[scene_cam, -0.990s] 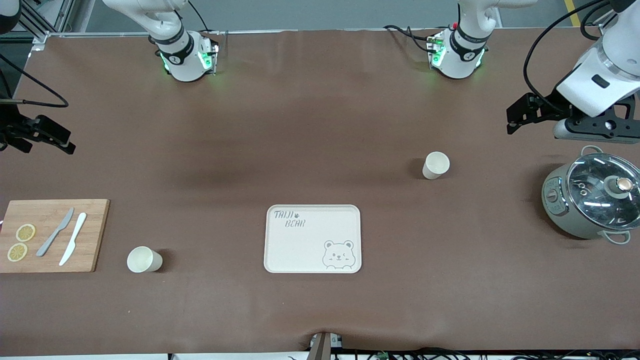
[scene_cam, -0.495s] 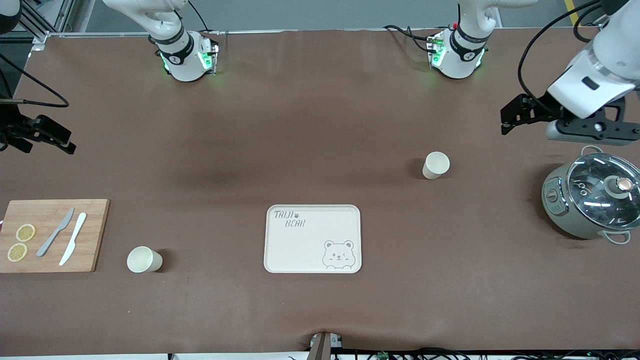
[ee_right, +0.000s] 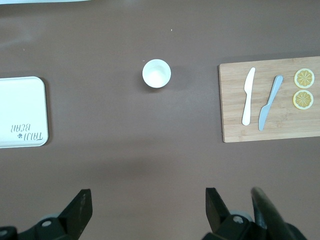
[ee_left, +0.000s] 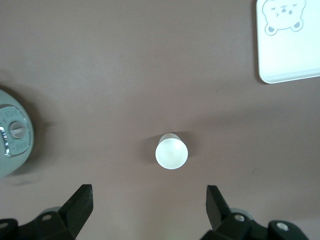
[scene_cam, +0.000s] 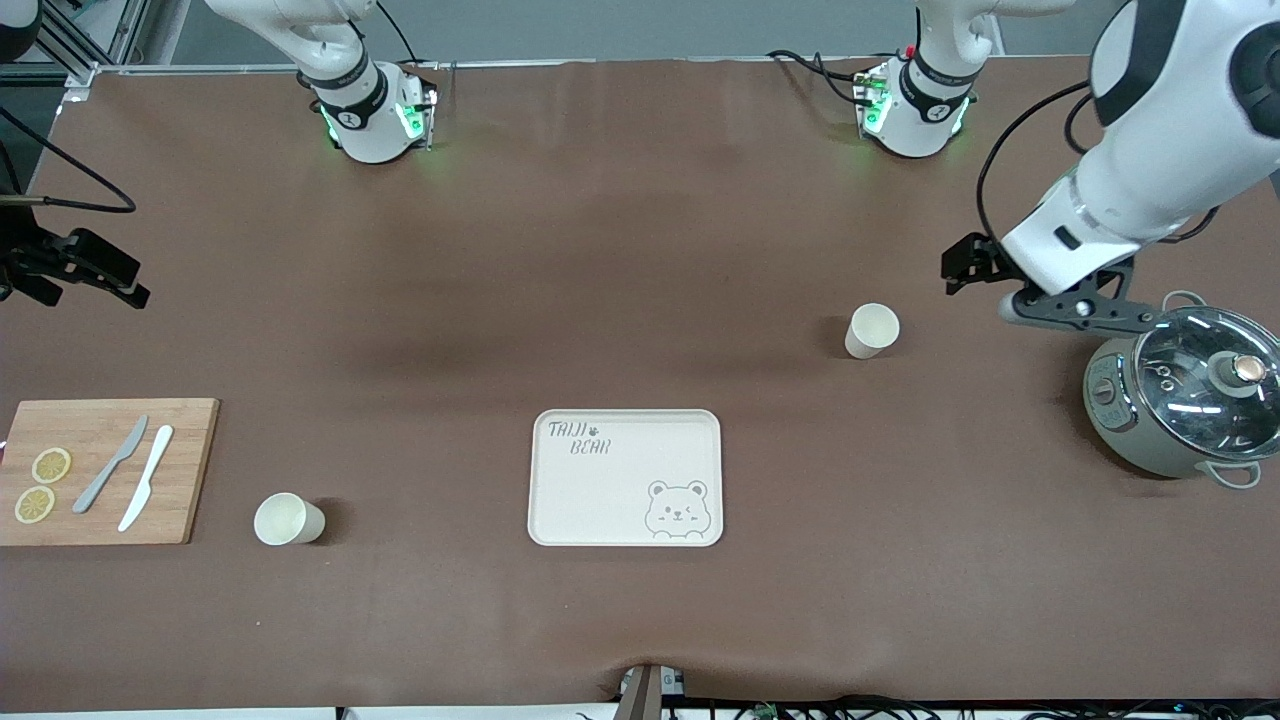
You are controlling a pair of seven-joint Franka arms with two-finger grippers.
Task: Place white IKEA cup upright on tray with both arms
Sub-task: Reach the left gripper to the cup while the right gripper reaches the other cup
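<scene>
Hanging in the air, the left tool (scene_cam: 965, 270) is over the brown bench (scene_cam: 600, 250) between one white cup (scene_cam: 871, 330) and the grey pot with a glass lid (scene_cam: 1185, 400). In the left wrist view its two black fingers (ee_left: 80, 202) stand wide apart with nothing between them, and that white cup (ee_left: 171, 151) stands upright on the bench, apart from the fingers. The cream tray (scene_cam: 625, 477) with the grey "TAIJI BEAR" words and a bear face lies flat in the middle of the bench, nearer to the front camera than this cup, and nothing is on it. A second white cup (scene_cam: 287, 519) stands upright toward the right arm's end of the bench, between the tray and the wooden cutting board (scene_cam: 105, 470). On the board lie a grey knife (scene_cam: 110, 464), a white knife (scene_cam: 146, 477) and two lemon slices (scene_cam: 42, 485). The right tool (scene_cam: 75, 268) waits at the right arm's end of the bench, farther from the front camera than the board. In the right wrist view its fingers (ee_right: 80, 206) are also wide apart and hold nothing. That view shows the second cup (ee_right: 156, 73) between the tray (ee_right: 22, 112) and the board (ee_right: 270, 102), touching neither.
</scene>
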